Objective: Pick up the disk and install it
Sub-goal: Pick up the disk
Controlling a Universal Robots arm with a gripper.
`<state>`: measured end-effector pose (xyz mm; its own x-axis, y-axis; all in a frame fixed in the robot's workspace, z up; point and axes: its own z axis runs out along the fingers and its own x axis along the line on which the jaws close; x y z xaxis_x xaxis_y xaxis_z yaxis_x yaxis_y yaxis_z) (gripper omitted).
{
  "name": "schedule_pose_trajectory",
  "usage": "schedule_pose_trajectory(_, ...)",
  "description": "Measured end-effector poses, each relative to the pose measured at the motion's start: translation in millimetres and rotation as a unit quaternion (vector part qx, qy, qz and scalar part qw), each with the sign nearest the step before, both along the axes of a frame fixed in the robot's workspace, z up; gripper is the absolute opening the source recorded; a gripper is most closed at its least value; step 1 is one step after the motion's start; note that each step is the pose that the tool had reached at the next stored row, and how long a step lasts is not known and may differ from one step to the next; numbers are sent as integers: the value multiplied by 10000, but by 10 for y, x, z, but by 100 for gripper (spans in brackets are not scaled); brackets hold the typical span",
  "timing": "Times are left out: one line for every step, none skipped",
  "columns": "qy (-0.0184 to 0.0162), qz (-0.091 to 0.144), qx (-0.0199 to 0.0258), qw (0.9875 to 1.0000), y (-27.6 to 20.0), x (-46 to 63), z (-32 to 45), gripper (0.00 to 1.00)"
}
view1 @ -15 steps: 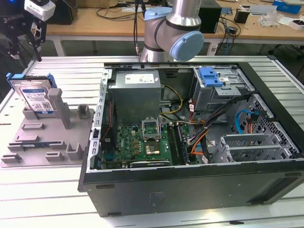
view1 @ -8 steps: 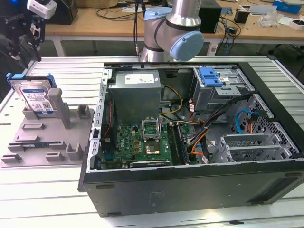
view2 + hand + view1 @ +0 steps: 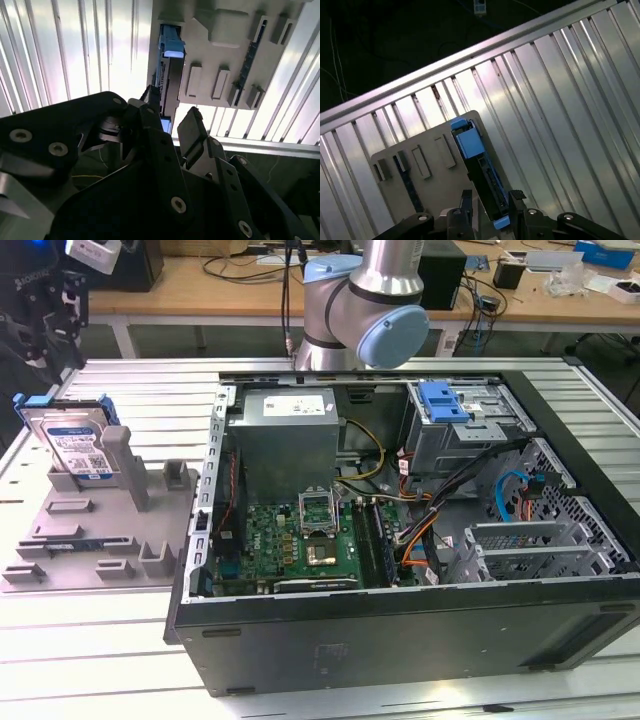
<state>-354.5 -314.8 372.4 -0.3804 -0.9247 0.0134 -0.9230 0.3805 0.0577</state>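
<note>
The disk (image 3: 75,445) is a silver drive with a blue-and-white label and a blue frame. It stands tilted on its edge in a grey holder (image 3: 90,530) at the exterior view's left. My black gripper (image 3: 40,335) hangs above it, open. In both wrist views I look down along the fingers at the disk's thin edge (image 3: 171,47) (image 3: 470,142). The disk's near end lies below the two fingers (image 3: 516,197), not yet between them. The gripper (image 3: 170,125) (image 3: 491,200) holds nothing.
An open computer case (image 3: 400,620) lies on the ribbed metal table (image 3: 100,660), right of the holder. Inside are a motherboard (image 3: 300,540), a power supply (image 3: 285,435), cables and a grey drive cage (image 3: 470,435) with a blue bracket (image 3: 445,400) on top.
</note>
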Motion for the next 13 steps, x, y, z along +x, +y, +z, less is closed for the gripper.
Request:
schedule_pose_trajectory(0, 112, 0, 9999, 2, 0, 0, 42)
schedule_pose_trajectory(0, 191, 0, 9998, 4, 0, 0, 42)
schedule_pose_trajectory(0, 381, 0, 9993, 8, 0, 0, 42)
schedule_pose_trajectory(0, 465, 0, 9989, 9, 0, 0, 42)
schedule_pose_trajectory(0, 557, -1, 9984, 9, 0, 0, 42)
schedule_pose_trajectory(0, 709, -1, 9975, 10, 0, 0, 42)
schedule_pose_trajectory(0, 837, -3, 9965, 10, 0, 0, 42)
schedule_pose_trajectory(0, 918, -5, 9958, 11, 0, 0, 42)
schedule_pose_trajectory(1, 1033, -15, 9947, 13, 0, 0, 42)
schedule_pose_trajectory(3, 1121, -26, 9937, 14, 0, 0, 42)
schedule_pose_trajectory(5, 1183, -44, 9930, 16, -3, 0, 42)
schedule_pose_trajectory(6, 1200, -51, 9928, 15, -3, 0, 42)
schedule_pose_trajectory(6, 1206, -54, 9927, 15, -3, 0, 42)
